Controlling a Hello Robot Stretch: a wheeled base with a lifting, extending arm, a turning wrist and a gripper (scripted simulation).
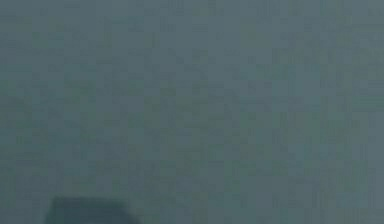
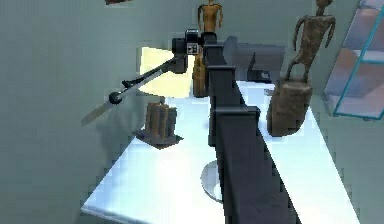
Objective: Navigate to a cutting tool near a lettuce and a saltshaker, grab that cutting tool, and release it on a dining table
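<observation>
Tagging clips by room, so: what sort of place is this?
Likely a living or dining room in a house: a pale white table carrying a tall brown wooden figure statue, with a teal open-frame shelf nearby.

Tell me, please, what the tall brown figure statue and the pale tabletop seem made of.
Tall brown figure statue: probably carved wood, matte, judging by its warm uneven brown. Pale bluish-white tabletop: smooth, perhaps laminate or painted; its even surface leaves that open.

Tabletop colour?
White. The tabletop shows best in the arm side view.
</observation>
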